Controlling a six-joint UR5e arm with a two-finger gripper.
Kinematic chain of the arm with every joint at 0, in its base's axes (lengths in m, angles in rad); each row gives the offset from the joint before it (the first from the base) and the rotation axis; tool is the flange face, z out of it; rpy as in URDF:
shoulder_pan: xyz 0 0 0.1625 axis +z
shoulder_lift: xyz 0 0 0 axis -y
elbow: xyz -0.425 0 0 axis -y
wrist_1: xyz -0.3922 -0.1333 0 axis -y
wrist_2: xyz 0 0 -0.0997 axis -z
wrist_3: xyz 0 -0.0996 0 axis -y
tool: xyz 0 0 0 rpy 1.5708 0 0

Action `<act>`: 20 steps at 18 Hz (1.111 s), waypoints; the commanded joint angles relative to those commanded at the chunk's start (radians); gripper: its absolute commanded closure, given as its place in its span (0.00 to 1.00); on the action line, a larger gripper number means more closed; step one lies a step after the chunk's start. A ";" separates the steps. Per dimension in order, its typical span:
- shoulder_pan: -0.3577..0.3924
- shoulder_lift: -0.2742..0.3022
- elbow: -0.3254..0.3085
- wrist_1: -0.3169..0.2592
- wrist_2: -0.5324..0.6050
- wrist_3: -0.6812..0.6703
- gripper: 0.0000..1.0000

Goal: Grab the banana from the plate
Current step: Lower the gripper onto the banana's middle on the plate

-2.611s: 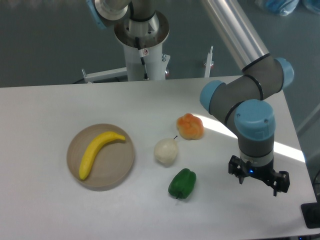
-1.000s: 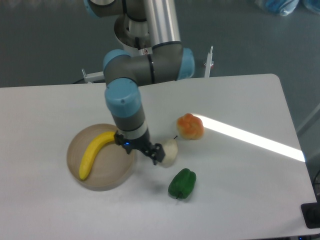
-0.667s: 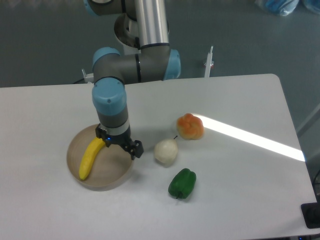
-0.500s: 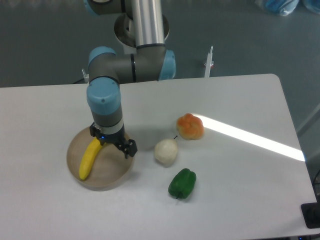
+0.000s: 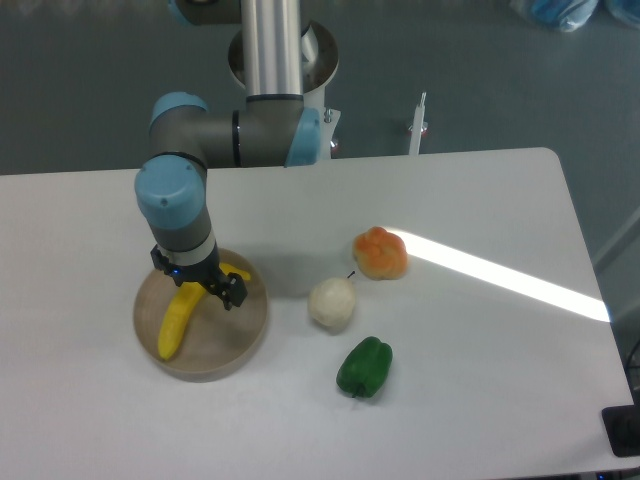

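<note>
The yellow banana (image 5: pixel 177 320) lies on the round light brown plate (image 5: pixel 232 340) at the left of the table. Its lower end points to the front left. Its upper part is partly hidden by my gripper (image 5: pixel 197 279). The gripper hangs over the banana's upper half with its jaws open, one finger (image 5: pixel 229 293) to the right of the banana and one to the left. I cannot tell whether the fingers touch the banana.
A pale pear-like fruit (image 5: pixel 332 303), an orange fruit (image 5: pixel 380 253) and a green bell pepper (image 5: pixel 364 367) lie to the right of the plate. The robot base (image 5: pixel 283 70) stands at the table's far edge. A sunlit strip crosses the table's right side.
The arm has swung from the right front of the table across to the left. The gripper has passed the pale fruit and now sits over the banana on the plate. Nothing else moved.
</note>
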 joint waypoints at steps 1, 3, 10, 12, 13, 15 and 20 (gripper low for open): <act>-0.003 0.000 -0.002 0.000 0.000 0.000 0.00; -0.020 -0.003 -0.003 0.002 0.000 0.000 0.00; -0.023 -0.018 -0.015 0.011 0.000 0.009 0.00; -0.031 -0.029 -0.014 0.011 0.000 0.011 0.00; -0.034 -0.029 -0.014 0.012 0.009 0.011 0.00; -0.034 -0.032 -0.012 0.015 0.020 0.011 0.01; -0.037 -0.037 -0.011 0.017 0.018 0.014 0.49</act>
